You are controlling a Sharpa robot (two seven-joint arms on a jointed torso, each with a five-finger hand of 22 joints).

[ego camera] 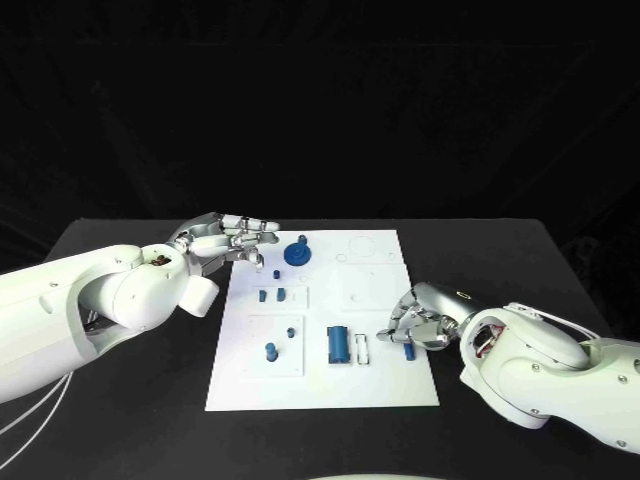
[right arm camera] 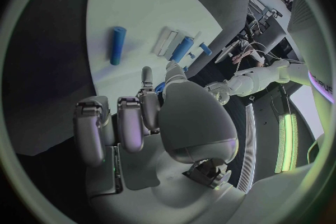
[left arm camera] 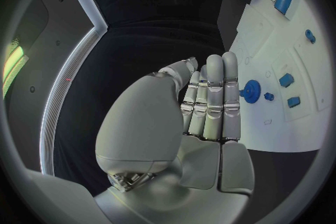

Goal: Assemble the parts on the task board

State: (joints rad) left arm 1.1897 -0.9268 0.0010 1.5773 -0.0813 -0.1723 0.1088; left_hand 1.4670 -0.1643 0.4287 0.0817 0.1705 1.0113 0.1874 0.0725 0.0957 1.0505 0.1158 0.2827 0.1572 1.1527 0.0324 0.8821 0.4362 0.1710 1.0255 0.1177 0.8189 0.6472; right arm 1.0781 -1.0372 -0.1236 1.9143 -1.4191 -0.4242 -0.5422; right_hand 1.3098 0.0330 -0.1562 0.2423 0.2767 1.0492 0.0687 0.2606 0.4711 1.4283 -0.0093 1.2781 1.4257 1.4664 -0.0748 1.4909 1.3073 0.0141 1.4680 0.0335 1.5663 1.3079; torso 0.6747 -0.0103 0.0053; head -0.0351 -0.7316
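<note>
left hand (ego camera: 231, 240) hovers over the task board's (ego camera: 378, 390) far left corner, fingers straight, holding nothing. right hand (ego camera: 424, 325) at its right edge hovers over a blue peg (ego camera: 408, 351).

Left hand (ego camera: 231, 238) hovers with fingers (left arm camera: 213, 95) straight (nothing held); right hand (ego camera: 424, 322) curled.

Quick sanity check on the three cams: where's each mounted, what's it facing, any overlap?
Head view: on the robot's head, looking down at the white task board; both white arms show.
Left wrist view: behind the left hand, facing the board's blue gear-shaped part.
Right wrist view: behind the right hand, facing the long blue bar.
Shared: head and left wrist views both show the gear-shaped part.
</note>
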